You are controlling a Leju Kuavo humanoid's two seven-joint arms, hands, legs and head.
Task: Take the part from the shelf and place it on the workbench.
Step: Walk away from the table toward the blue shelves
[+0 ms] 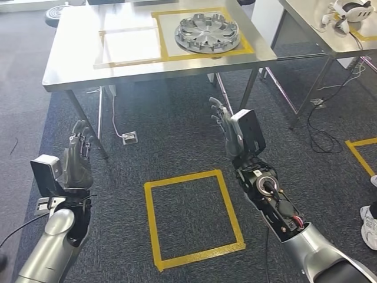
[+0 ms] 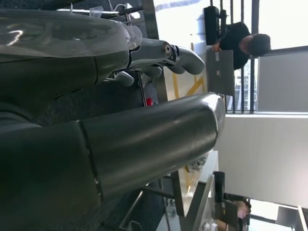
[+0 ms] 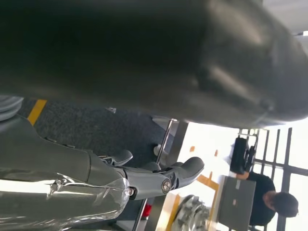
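The part, a silver wheel cover [image 1: 207, 33], lies flat on the steel workbench [image 1: 71, 65] inside a yellow taped rectangle at the far right of the top. Its edge [image 3: 190, 214] is also in the right wrist view. My left hand [image 1: 78, 156] is raised over the carpet at the near left, fingers apart and holding nothing. My right hand [image 1: 225, 127] is up in front of the bench's near edge, fingers spread, also holding nothing. Both hands are well short of the bench top. In the wrist views the thumbs and fingers [image 2: 181, 55] [image 3: 181, 171] stand apart with nothing between them.
A yellow taped square [image 1: 193, 217] marks the carpet between my arms. A second table [image 1: 311, 23] with a white headset [image 1: 349, 13] stands at the back right. Cables [image 1: 324, 138] trail on the floor at the right, next to a person's shoe [image 1: 368, 227]. A person [image 2: 241, 43] sits far off.
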